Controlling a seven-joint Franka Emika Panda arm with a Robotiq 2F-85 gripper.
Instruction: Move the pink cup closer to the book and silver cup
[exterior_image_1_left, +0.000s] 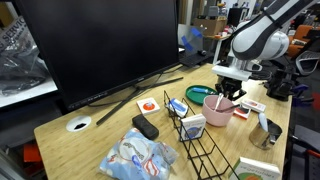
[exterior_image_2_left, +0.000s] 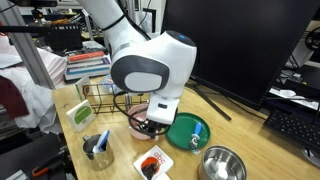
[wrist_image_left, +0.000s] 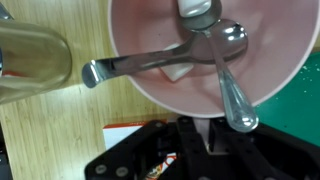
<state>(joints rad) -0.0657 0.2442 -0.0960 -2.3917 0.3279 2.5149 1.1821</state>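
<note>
The pink cup (exterior_image_1_left: 218, 110) stands on the wooden table with metal spoons in it. It is partly hidden behind the arm in an exterior view (exterior_image_2_left: 138, 122) and fills the top of the wrist view (wrist_image_left: 160, 40). My gripper (exterior_image_1_left: 229, 93) (exterior_image_2_left: 154, 126) (wrist_image_left: 192, 128) is right over the cup, its fingers shut on the near rim. The silver cup (exterior_image_1_left: 268, 131) (exterior_image_2_left: 97, 147) stands a short way off on the table and shows as a shiny wall in the wrist view (wrist_image_left: 30, 55). The book (exterior_image_1_left: 257, 172) (exterior_image_2_left: 82, 114) lies flat near the table's edge.
A teal dish (exterior_image_1_left: 199, 93) (exterior_image_2_left: 190, 132) lies right beside the pink cup. A white-and-red card (exterior_image_1_left: 150, 104) (exterior_image_2_left: 152, 162), a black wire rack (exterior_image_1_left: 205, 142), a remote (exterior_image_1_left: 145, 127), a plastic bag (exterior_image_1_left: 135, 156), a metal tin (exterior_image_2_left: 222, 163) and a big monitor (exterior_image_1_left: 100, 45) are also here.
</note>
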